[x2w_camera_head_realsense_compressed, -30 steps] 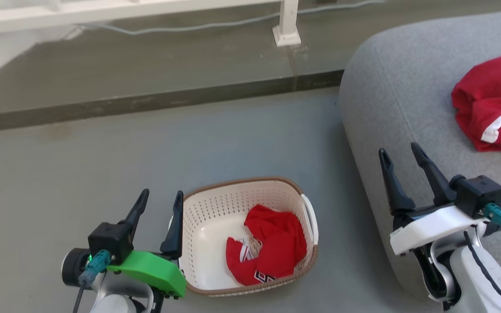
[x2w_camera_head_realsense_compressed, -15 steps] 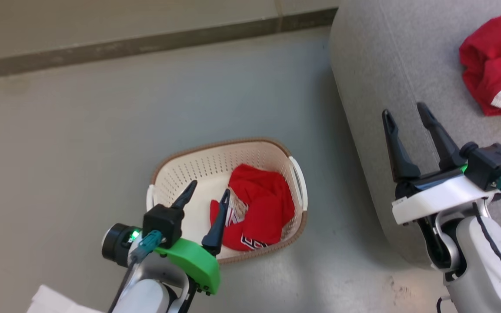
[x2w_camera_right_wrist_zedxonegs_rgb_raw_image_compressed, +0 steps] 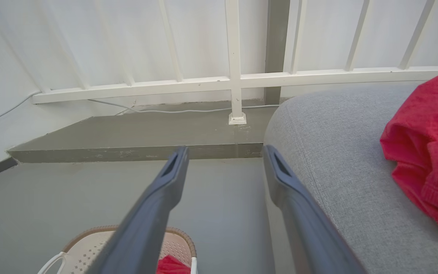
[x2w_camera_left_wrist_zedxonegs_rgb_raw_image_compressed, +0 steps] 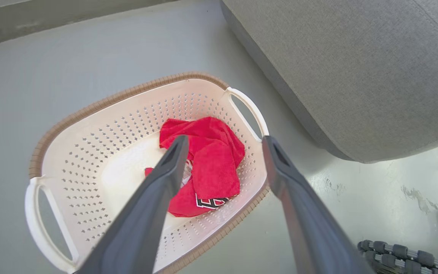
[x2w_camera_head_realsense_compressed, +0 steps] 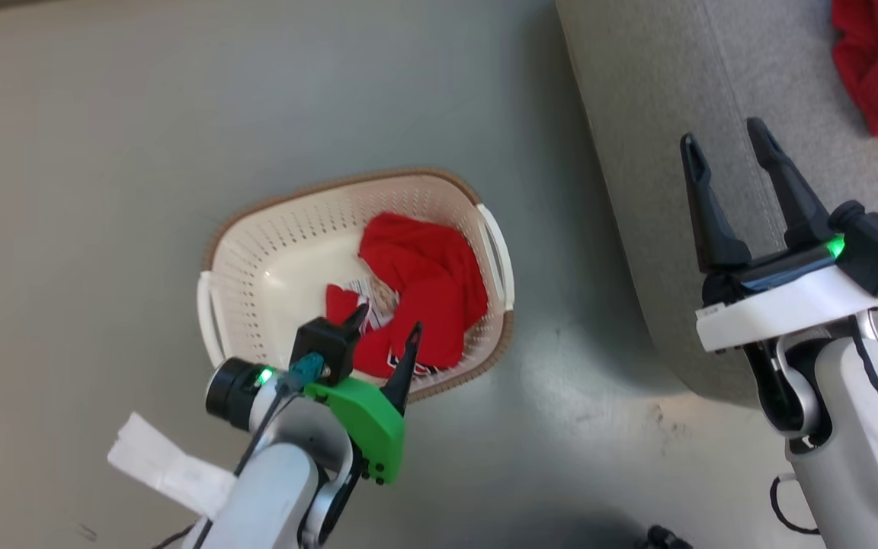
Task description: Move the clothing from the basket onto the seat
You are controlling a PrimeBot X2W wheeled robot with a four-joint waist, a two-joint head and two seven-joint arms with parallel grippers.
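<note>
No lettering can be read; the print on the clothing [x2w_camera_left_wrist_zedxonegs_rgb_raw_image_compressed: 207, 167] is too small to make out.

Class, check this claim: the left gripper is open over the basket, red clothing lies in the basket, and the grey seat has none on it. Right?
One error: the seat does have a red garment on it, as the right wrist view shows. The rest holds: the left gripper is open over the basket, with red clothing inside.
</note>
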